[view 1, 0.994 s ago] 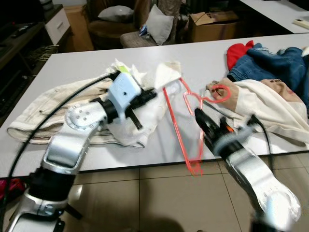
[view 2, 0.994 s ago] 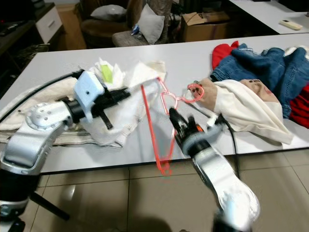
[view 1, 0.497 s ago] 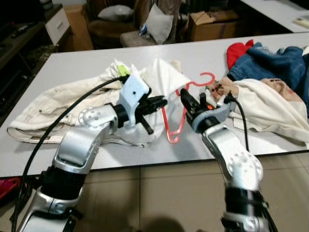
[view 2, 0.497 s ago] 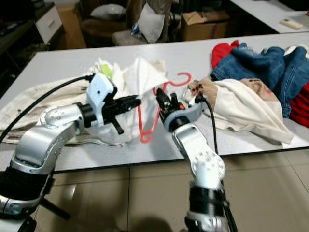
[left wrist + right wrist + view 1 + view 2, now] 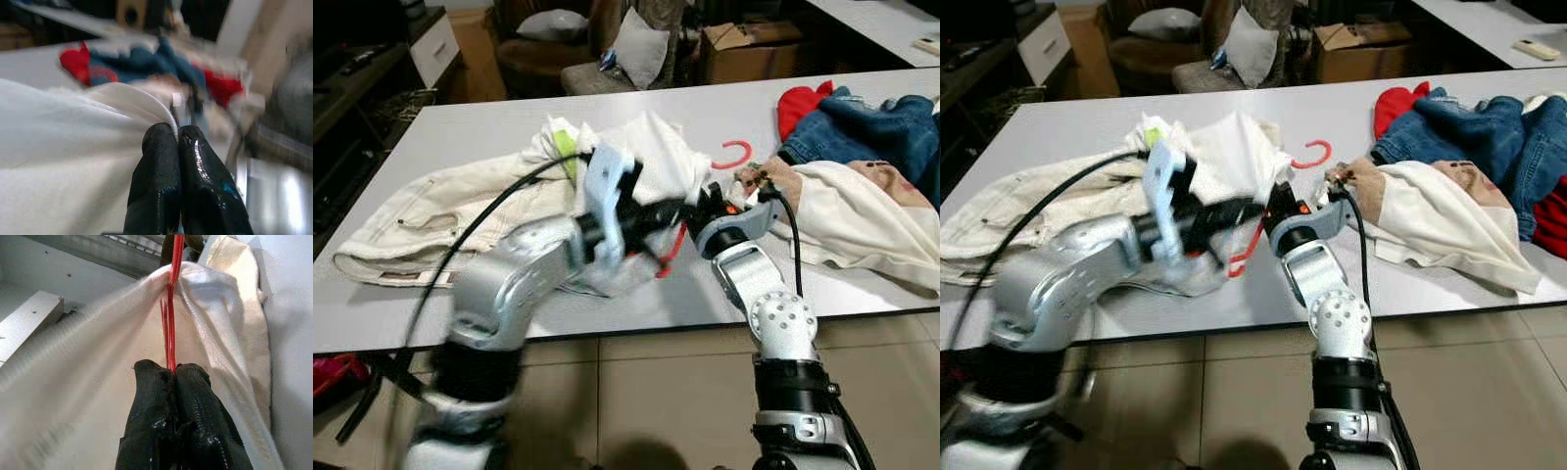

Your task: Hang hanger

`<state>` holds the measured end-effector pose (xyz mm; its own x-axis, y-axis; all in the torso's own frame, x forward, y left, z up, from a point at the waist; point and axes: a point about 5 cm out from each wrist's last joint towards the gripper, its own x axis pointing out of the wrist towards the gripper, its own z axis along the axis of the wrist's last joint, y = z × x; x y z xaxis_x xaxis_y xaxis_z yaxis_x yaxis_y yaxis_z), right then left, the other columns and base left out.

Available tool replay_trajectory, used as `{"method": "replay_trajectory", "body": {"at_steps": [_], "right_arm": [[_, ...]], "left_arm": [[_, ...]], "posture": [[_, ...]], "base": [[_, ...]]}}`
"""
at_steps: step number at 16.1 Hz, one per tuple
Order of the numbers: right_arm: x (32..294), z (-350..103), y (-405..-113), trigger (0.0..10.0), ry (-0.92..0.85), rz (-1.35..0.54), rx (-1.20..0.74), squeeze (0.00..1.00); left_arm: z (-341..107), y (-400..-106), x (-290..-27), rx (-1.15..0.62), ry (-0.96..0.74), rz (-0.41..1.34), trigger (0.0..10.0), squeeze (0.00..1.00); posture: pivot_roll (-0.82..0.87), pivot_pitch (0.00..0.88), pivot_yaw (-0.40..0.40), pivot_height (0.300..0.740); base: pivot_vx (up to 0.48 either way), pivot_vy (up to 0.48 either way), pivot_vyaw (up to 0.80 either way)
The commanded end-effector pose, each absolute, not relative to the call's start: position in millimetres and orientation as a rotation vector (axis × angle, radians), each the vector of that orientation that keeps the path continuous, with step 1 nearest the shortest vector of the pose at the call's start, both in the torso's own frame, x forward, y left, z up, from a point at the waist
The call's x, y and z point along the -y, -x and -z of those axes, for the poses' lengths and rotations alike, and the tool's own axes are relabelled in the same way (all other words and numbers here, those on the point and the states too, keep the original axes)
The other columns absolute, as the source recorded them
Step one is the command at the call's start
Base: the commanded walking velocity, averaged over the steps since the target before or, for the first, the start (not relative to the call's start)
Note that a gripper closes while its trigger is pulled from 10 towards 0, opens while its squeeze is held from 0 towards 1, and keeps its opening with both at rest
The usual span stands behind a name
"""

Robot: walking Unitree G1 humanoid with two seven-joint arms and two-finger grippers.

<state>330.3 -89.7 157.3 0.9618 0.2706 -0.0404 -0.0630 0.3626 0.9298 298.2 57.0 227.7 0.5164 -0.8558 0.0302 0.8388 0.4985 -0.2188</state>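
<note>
Over the table (image 5: 460, 132), right tool (image 5: 171, 369), pinching hanger (image 5: 734, 152), has pushed it into white garment (image 5: 646, 157).

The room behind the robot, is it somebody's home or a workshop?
Probably a home living area: an armchair with cushions and a cardboard box stand behind a grey table strewn with laundry like the blue jeans.

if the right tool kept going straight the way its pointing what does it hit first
Most likely the white garment. The right tool, shut on the red hanger, points along the wire straight into the cloth draped over it. Depth is unclear, so this is a judgement.
</note>
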Motion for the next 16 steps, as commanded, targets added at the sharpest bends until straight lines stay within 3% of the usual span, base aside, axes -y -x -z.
{"method": "replay_trajectory", "body": {"at_steps": [1, 2, 3, 5, 6, 7, 8, 10, 12, 14, 16], "right_arm": [[59, -174, -332, 10.0, -1.236, -0.303, -0.190, 0.00], [57, -175, -332, 10.0, -1.240, -0.311, -0.189, 0.00], [54, -175, -331, 10.0, -1.245, -0.325, -0.187, 0.00], [57, -173, -329, 10.0, -1.255, -0.313, -0.176, 0.00], [62, -171, -330, 10.0, -1.257, -0.293, -0.167, 0.00], [64, -171, -330, 10.0, -1.260, -0.285, -0.164, 0.00], [77, -174, -331, 10.0, -1.302, -0.265, -0.121, 0.00], [85, -177, -332, 10.0, -1.319, -0.261, -0.084, 0.00], [89, -176, -334, 10.0, -1.325, -0.240, -0.084, 0.00], [85, -177, -342, 10.0, -1.324, -0.248, -0.085, 0.00], [70, -175, -349, 10.0, -1.253, -0.255, -0.097, 0.00]], "left_arm": [[-239, -306, -58, -0.051, 0.282, 0.967, 0.6, 0.00], [-241, -311, -57, -0.037, 0.310, 0.928, 1.5, 0.00], [-247, -324, -59, -0.021, 0.455, 0.797, 0.0, 0.00], [-247, -329, -59, -0.074, 0.568, 0.742, 0.0, 0.00], [-243, -325, -58, -0.114, 0.521, 0.778, 1.4, 0.00], [-240, -323, -58, -0.129, 0.487, 0.796, 1.4, 0.00], [-220, -313, -72, -0.186, 0.117, 0.841, 0.0, 0.00], [-216, -310, -84, -0.214, 0.027, 0.839, 0.0, 0.00], [-219, -306, -89, -0.233, 0.068, 0.874, 0.0, 0.00], [-232, -296, -84, -0.248, 0.225, 1.000, 0.0, 0.00], [-237, -285, -59, -0.275, 0.402, 1.136, 0.0, 0.00]], "posture": [[-0.06, 0.000, 0.089, 0.740], [-0.06, 0.000, 0.089, 0.740], [-0.06, 0.000, 0.095, 0.740], [-0.07, 0.000, 0.101, 0.740], [-0.07, 0.000, 0.101, 0.740], [-0.08, 0.000, 0.106, 0.740], [-0.08, 0.000, 0.107, 0.740], [-0.08, 0.000, 0.105, 0.740], [-0.08, 0.000, 0.103, 0.740], [-0.06, 0.000, 0.113, 0.740], [-0.04, 0.000, 0.125, 0.740]], "base": [[0.000, 0.000, 0.00], [0.000, 0.000, 0.00], [0.000, 0.000, 0.00], [0.000, 0.000, 0.00], [0.000, 0.000, 0.00], [0.000, 0.000, 0.00], [0.000, 0.000, 0.00], [0.000, 0.000, 0.00], [0.000, 0.000, 0.00], [0.000, 0.000, 0.00], [0.000, 0.000, 0.00]]}}
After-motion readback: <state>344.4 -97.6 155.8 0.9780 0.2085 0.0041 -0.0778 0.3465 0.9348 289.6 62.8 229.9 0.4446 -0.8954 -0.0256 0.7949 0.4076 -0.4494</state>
